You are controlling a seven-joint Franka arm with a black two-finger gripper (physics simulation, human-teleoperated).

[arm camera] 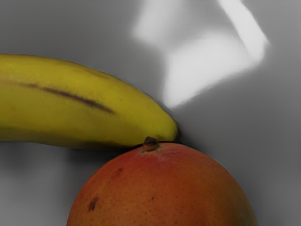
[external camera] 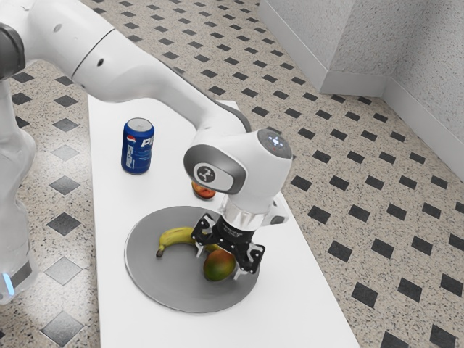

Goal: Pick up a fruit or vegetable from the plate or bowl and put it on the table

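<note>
A white robot arm (external camera: 127, 69) is reaching over a gray plate (external camera: 156, 279) on a white table (external camera: 119, 319), its claw (external camera: 217, 264) hanging above the plate with fingers spread on either side of a red-and-green mango (external camera: 218, 267). The mango is resting on the plate, its stem end lying just beside the tip of a yellow banana (arm camera: 70, 101), also on the plate. Beyond the plate, a blue Pepsi can (external camera: 137, 148) is standing upright, and a partly hidden reddish-orange fruit (external camera: 204, 191) is sitting nearer the plate.
</note>
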